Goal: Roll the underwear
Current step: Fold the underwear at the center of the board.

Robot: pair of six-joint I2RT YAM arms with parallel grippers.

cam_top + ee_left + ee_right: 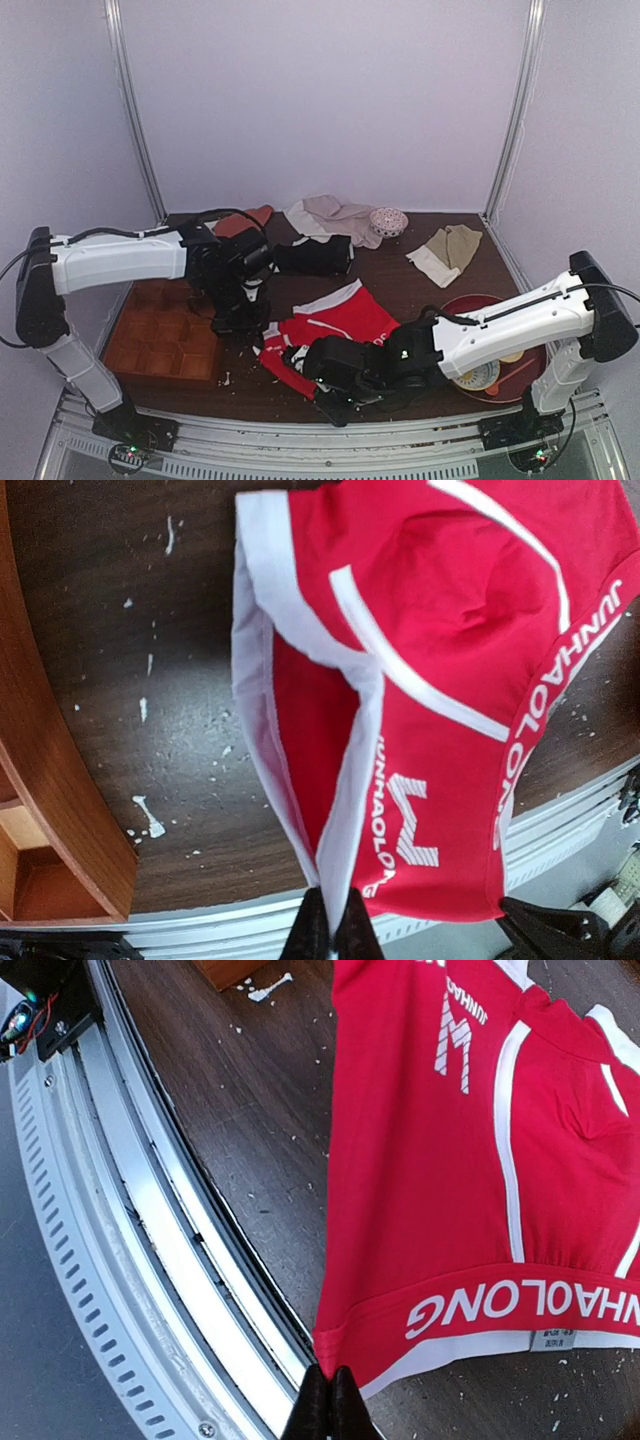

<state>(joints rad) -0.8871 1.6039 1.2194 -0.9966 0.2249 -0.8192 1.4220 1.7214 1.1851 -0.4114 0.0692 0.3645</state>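
Observation:
The red underwear (335, 322) with white stripes and "JUNHAOLONG" lettering lies spread on the dark wood table near the front edge. My left gripper (262, 338) is shut on a white-edged fold at its left side; in the left wrist view the fingers (334, 932) pinch the white edge of the underwear (440, 680). My right gripper (332, 400) is shut on the near corner of the waistband; in the right wrist view the fingertips (331, 1407) clamp the red corner of the underwear (450, 1180).
A wooden compartment tray (165, 340) sits at the left. Black briefs (315, 256), a beige-tan garment (335, 218), a tan cloth (450, 250) and a round pink object (388, 221) lie behind. A red plate (498, 345) is at the right. A metal rail (330, 440) runs along the front edge.

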